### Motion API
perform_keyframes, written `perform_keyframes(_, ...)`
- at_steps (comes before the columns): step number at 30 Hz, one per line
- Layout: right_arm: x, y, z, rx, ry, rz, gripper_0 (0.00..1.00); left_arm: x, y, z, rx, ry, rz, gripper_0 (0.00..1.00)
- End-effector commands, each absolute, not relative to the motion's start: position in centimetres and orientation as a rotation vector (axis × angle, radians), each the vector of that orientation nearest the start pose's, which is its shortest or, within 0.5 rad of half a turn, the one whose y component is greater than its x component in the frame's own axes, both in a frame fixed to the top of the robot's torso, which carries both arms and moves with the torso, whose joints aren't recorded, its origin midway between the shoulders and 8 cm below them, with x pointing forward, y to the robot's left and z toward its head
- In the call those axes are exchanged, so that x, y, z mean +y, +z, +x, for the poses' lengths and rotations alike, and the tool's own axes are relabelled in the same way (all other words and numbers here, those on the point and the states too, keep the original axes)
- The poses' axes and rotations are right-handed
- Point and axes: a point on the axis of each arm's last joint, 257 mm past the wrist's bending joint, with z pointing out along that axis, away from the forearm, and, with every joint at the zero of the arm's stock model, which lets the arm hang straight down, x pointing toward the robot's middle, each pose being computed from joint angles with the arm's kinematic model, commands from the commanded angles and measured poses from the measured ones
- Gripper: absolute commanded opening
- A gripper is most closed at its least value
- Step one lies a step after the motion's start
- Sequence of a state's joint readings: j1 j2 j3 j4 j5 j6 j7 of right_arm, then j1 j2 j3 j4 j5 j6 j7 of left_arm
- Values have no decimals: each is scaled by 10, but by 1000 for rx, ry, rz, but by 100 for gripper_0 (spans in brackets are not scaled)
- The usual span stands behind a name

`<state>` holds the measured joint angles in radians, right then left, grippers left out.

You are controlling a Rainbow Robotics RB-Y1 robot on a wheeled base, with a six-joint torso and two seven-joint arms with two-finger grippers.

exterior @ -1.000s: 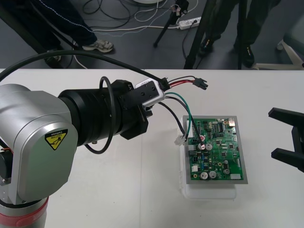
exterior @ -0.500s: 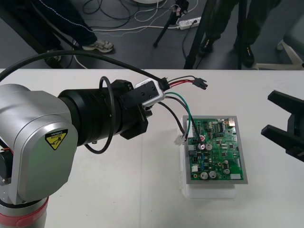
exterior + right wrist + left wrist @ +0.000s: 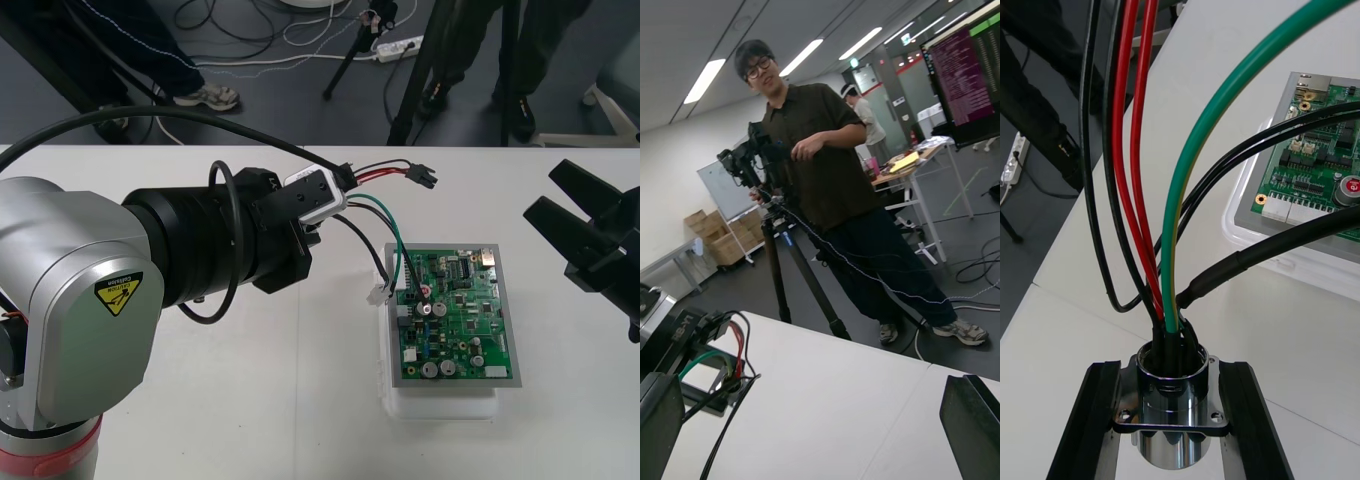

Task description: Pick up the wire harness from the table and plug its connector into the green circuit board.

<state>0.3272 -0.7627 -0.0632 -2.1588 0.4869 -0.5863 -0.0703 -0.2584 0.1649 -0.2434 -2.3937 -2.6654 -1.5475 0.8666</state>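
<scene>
Left arm (image 3: 90,290): reaches in from the left, high over the worktop (image 3: 300,420). Its big silver link is nearest the camera and its black wrist slants down toward the board.
Left pincer (image 3: 1169,367): clenched on the round metal socket (image 3: 1171,420) of the wire harness (image 3: 380,190). One black finger (image 3: 1090,420) presses each side of the flange.
Harness wires: red, black and green leads (image 3: 1225,97) rise out of the socket and fan out above the worktop, arching toward the board.
Plug (image 3: 425,178): small and black, at the end of the red and black leads. It sits past the far left corner of the board and clear of it, not seated in the board.
White connector (image 3: 378,296): at the end of a black lead, just beside the board's left edge.
Green circuit board (image 3: 455,310): lies flat on its white base (image 3: 440,405), right of the left pincer.
Right arm: enters from the right edge, beyond the board's right side.
Right pincer (image 3: 543,190): released. Its two black fingers (image 3: 560,178) are spread wide, pointing toward the far left and holding nothing, well apart from harness and board.
</scene>
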Motion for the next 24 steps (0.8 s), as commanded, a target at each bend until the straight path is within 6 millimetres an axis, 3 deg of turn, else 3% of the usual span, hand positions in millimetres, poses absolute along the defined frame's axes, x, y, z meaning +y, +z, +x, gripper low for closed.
perform_keyframes(1,-165,-10,360,1267,985,-302,100,19,-107,397,1659,-53,1311,0)
perform_keyframes(7,-150,0,359,1273,985,-242,100,22,-108,399,1666,-38,1310,0)
perform_keyframes(19,-117,-21,349,1328,1045,-199,100,28,-113,402,1686,-23,1306,0)
perform_keyframes(24,-106,-16,349,1333,1047,-172,100,26,-113,402,1682,-25,1310,0)
